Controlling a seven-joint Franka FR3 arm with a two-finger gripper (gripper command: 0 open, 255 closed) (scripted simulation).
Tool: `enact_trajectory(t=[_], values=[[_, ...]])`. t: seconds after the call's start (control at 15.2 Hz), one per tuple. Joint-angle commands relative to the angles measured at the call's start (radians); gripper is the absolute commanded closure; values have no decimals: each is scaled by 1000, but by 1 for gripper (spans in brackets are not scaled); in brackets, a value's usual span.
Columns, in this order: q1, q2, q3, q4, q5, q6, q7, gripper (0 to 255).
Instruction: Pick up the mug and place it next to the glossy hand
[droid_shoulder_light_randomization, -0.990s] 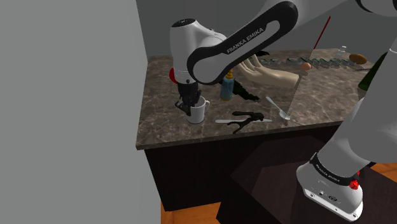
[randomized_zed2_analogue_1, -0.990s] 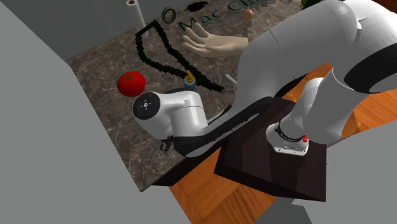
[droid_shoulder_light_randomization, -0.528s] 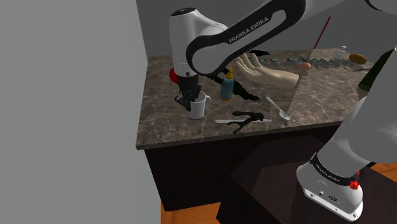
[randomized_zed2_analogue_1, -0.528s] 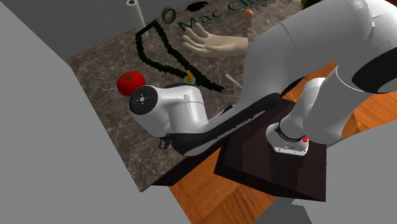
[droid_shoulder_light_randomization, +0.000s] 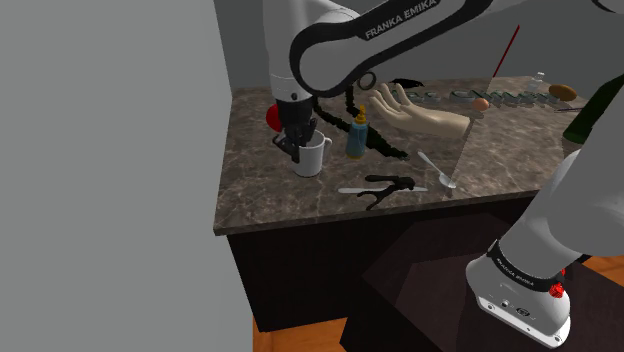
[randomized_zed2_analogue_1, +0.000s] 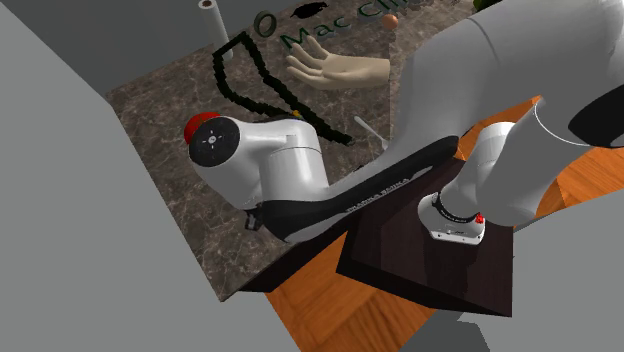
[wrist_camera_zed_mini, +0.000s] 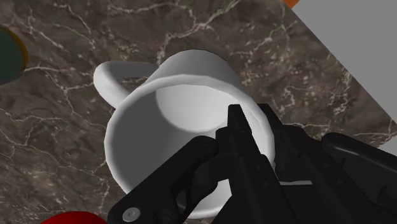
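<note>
mug (droid_shoulder_light_randomization: 313, 156) risen higher, clasped by hand (droid_shoulder_light_randomization: 297, 148).

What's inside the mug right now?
One of the black fingers dips inside the white mug, clasping its wall. The visible inner wall is bare; the fingers cover the rest.

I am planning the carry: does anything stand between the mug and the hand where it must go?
Yes. A blue bottle stands on the counter between the white mug and the beige hand, and a black cord lies beside the bottle. The mug would probably have to pass over or around them.
</note>
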Motion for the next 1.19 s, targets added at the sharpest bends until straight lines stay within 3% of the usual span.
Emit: enact_trajectory(t=[0.0, 1.12], values=[[-2, -13, 0, 16, 7, -27, -7, 255], [-4, -63, 0, 190, 35, -246, -36, 255]])
